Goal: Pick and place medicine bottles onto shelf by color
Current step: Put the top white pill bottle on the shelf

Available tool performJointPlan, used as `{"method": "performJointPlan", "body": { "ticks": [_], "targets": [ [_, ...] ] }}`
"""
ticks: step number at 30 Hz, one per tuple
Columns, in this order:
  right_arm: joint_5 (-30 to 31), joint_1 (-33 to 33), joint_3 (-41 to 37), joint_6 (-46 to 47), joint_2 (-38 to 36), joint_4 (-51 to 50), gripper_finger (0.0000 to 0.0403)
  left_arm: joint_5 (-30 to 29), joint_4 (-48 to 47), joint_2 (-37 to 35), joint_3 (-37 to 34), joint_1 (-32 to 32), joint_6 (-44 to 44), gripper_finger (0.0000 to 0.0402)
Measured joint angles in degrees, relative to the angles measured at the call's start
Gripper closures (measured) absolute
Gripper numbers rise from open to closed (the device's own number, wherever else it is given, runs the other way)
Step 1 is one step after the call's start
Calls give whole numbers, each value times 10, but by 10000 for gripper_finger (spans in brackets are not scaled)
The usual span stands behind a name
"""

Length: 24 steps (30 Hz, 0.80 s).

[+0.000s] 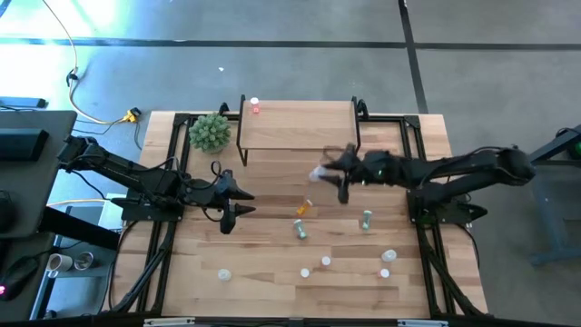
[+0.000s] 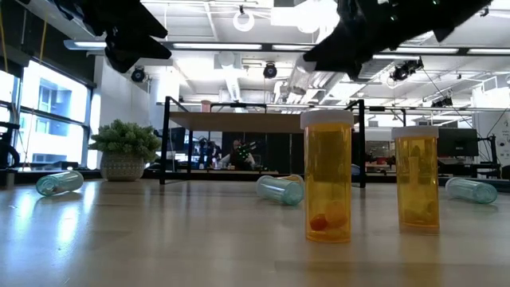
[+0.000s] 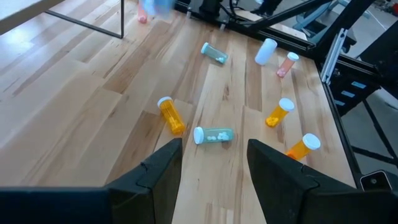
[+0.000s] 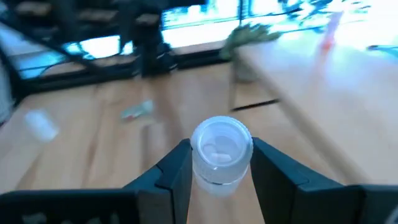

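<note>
Near bench [image 1: 272,291] edge – scattered medicine bottles [image 1: 309,270], bare wood between them. Mid-bench, left hand [image 1: 238,200] hangs released and empty; right hand [image 1: 338,178] clenched around a clear bottle [image 4: 219,155], just off the shelf [image 1: 300,127] front edge. One pink bottle [image 1: 255,106] stands at shelf's far-left corner.

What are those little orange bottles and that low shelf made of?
The orange bottles look like see-through amber plastic with a glossy sheen: light passes through them and pills show inside. Their caps look like matte white plastic. The shelf seems to have a pale wood top with a smooth finish, on thin black legs, probably metal, though that is hard to tell.
</note>
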Motion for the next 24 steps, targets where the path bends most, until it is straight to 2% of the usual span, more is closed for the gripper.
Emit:
{"method": "performJointPlan", "body": {
  "ticks": [8,13,24],
  "targets": [
    [20,-113,144,-56,-1,-194,276,-1,-6,0,0,0,0,229],
    [15,-179,181,-58,2,-218,276,-1,-7,0,0,0,0,229],
    [-4,-306,182,-17,15,-219,276,-3,-7,0,0,0,5,229]
  ]
}}
